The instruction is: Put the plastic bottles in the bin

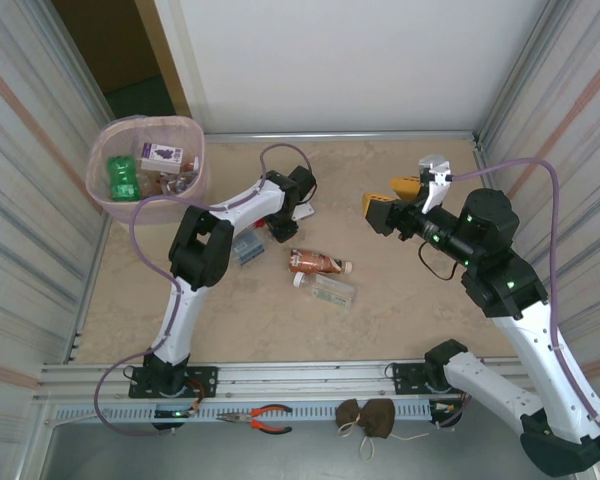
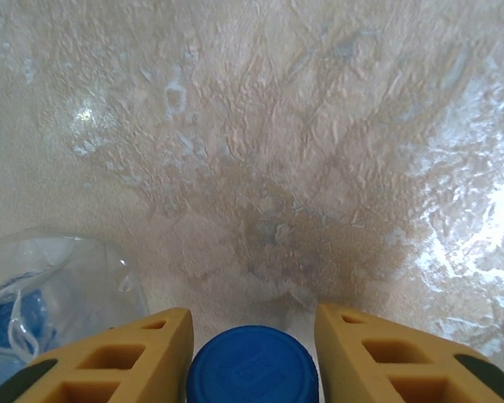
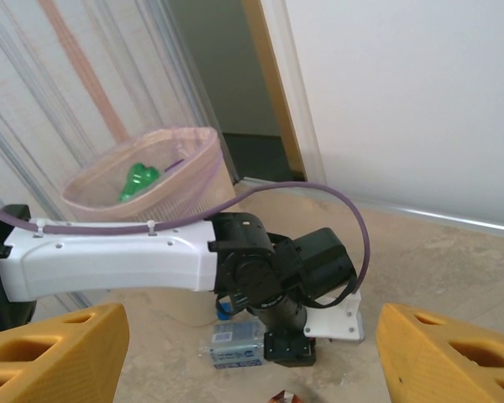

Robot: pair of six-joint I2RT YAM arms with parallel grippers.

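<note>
Bin point(image 1: 155, 210): our landmark, a pale pink basket at the far left corner of the desk point(image 1: 420, 300). Its translucent wall blurs what it holds.
Inside the bin: we make out a green bottle point(image 1: 123, 177) and a purple-labelled bottle point(image 1: 165, 155). The rest beneath them is a jumble we cannot count.
Left gripper point(image 2: 252, 315): down at the desk, to the right of the bin. The jaws are closing around a blue-capped bottle point(image 2: 252, 369), and both yellow fingers point(image 2: 126, 357) are near the cap's edges. Only the cap shows; the body is cut off by the frame.
Blue-labelled clear bottle point(image 1: 247, 247): lying right of the bin, just beside the left gripper. The left arm partly covers it in the top view, and the wrist view cuts it off.
Brown bottle point(image 1: 318, 262): lying farther right of the bin.
Clear bottle point(image 1: 332, 288): just beside the brown bottle, on the side away from the bin. It is hard to see against the desk.
Right gripper point(image 1: 392, 198): raised well to the right of the bin and facing it. The jaws are spread wide with nothing between them.
</note>
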